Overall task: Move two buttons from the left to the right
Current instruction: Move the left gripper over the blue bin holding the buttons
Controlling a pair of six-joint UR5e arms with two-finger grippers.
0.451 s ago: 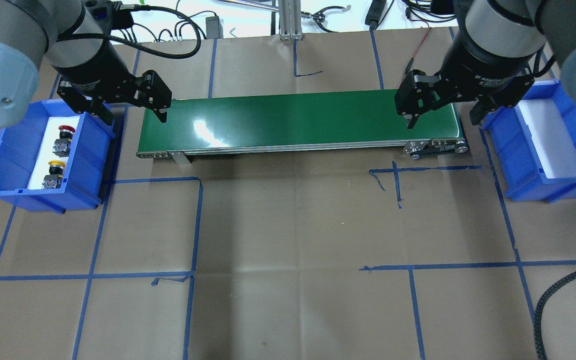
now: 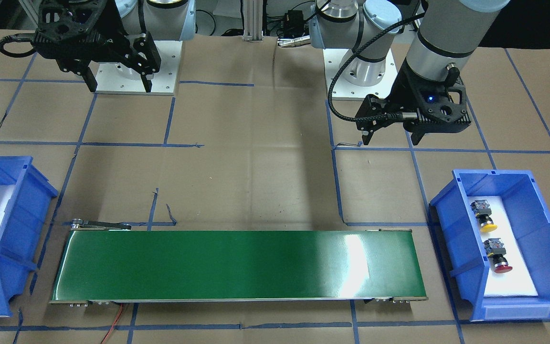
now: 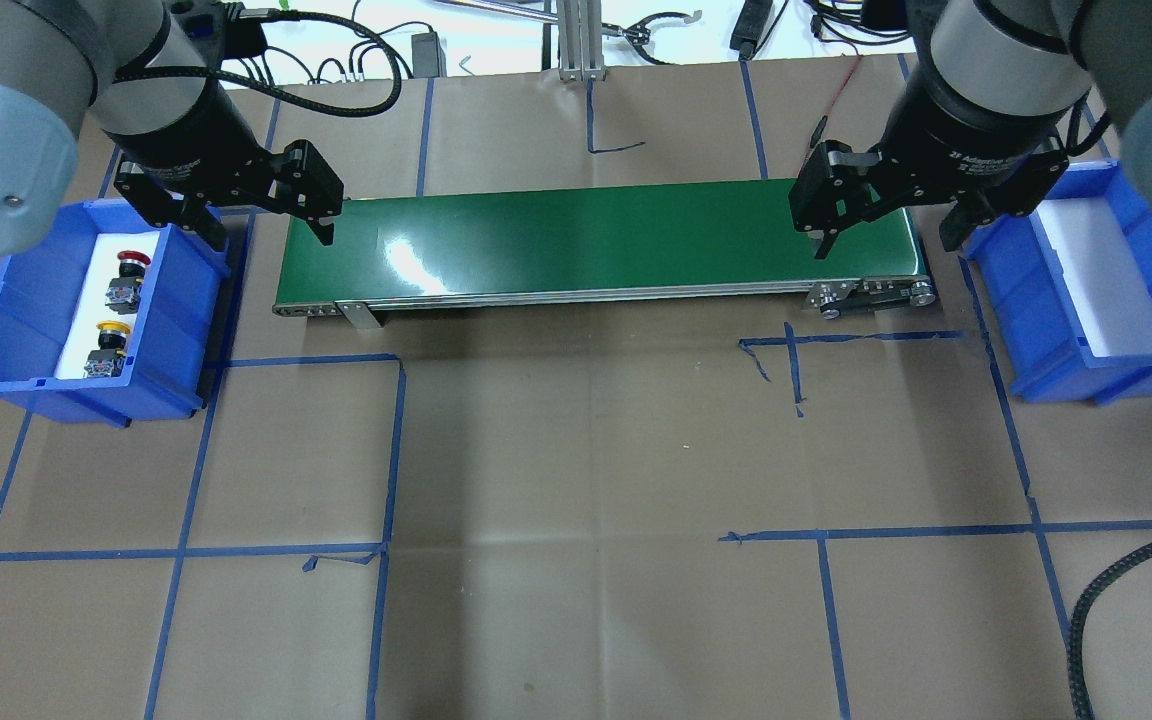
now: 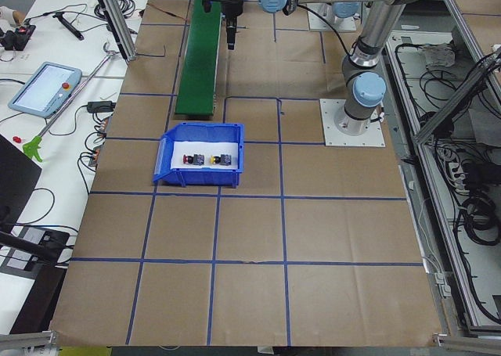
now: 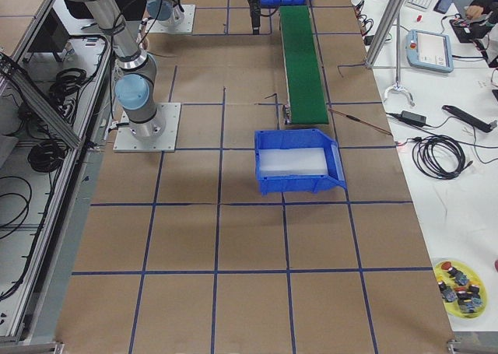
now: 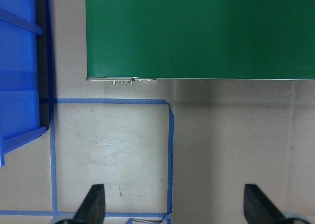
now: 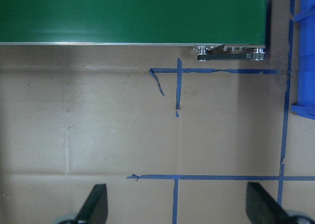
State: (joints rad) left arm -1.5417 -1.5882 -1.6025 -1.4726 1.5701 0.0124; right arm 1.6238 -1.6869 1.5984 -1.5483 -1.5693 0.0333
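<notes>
In the front-facing view the yellow-capped button (image 2: 485, 217) and the red-capped button (image 2: 497, 258) lie on their sides, near each other but apart. They rest on the white liner (image 2: 513, 282) of the left blue bin (image 2: 447, 229), which sits beside one end of the green conveyor belt (image 2: 237, 265). The left gripper (image 2: 390, 137) hangs over bare paper behind that bin, its fingers spread and holding nothing. The right gripper (image 2: 119, 82) hangs far back from the belt, equally spread. The right blue bin (image 2: 22, 224) sits at the belt's other end.

The overhead view instead sets each gripper at an end of the belt, near the bin.

The exterior left view shows both buttons in their bin, but the grippers are too small to judge. Only the exterior right view shows a yellow dish (image 5: 459, 289) of small parts on the side table.

In the left wrist view the fingertips (image 6: 94, 204) stand wide apart over taped paper, with the belt end ahead. In the right wrist view the fingertips (image 7: 96, 204) do the same.

Compared with the overhead picture half a second earlier, the buttons lie unchanged and both grippers are practically where they were, with the same spread.
</notes>
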